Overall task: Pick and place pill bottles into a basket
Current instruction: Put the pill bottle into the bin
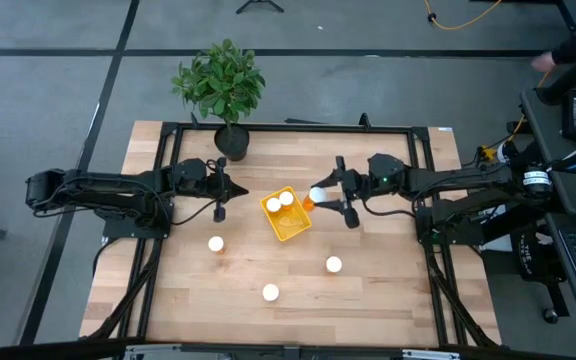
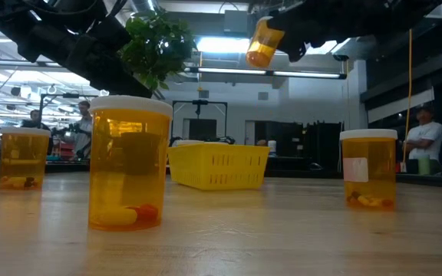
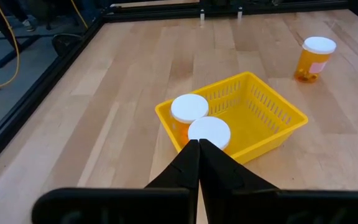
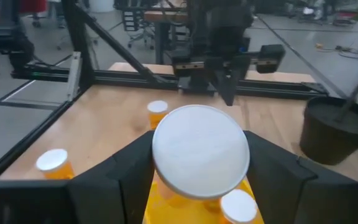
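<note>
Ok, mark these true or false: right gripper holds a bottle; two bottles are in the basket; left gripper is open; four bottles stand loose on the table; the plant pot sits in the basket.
1. The right gripper holds a bottle. True; it is up in the air at the basket's edge.
2. Two bottles are in the basket. True: one beside the other.
3. The left gripper is open. False: it is shut and holds nothing.
4. Four bottles stand loose on the table. False: three do, at and.
5. The plant pot sits in the basket. False: it stands at the table's far edge, apart from the basket.
</note>
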Motion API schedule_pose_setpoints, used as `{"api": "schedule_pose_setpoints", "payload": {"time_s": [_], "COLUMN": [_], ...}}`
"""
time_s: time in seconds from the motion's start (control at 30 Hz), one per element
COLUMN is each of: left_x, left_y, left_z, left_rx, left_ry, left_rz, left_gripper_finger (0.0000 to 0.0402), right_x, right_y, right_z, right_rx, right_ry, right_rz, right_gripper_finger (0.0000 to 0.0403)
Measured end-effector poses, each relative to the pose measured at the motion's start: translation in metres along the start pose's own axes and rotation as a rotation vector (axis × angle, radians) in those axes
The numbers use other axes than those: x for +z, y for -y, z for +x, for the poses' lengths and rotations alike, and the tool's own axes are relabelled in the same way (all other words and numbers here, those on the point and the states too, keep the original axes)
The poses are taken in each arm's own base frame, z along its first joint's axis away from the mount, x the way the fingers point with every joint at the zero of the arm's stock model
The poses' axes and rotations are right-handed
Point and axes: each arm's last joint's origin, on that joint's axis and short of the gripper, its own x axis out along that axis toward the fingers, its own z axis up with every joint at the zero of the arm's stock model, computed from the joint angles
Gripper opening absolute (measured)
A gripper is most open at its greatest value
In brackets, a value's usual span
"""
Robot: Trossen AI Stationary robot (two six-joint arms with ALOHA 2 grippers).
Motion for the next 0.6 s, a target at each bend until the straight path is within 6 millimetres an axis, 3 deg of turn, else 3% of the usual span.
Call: {"api": "schedule_pose_setpoints", "payload": {"time_s": [0.43, 0.6], "left_x": [0.000, 0.000], "left_y": [0.000, 0.000], "left_z": [0.000, 0.000], "left_rx": [0.000, 0.000], "left_ry": [0.000, 0.000], "left_rz": [-0.016, -0.019], "left_gripper_finger": [0.0002, 0.0003], "right_x": [-0.001, -0.012], "right_y": [-0.022, -0.029], "right_z": [0.006, 0.017], "right_rx": [-0.026, -0.051], "right_ry": [-0.013, -0.069], "right_rz": [0.006, 0.017], "right_gripper_finger": [0.0226, 0.0226]}}
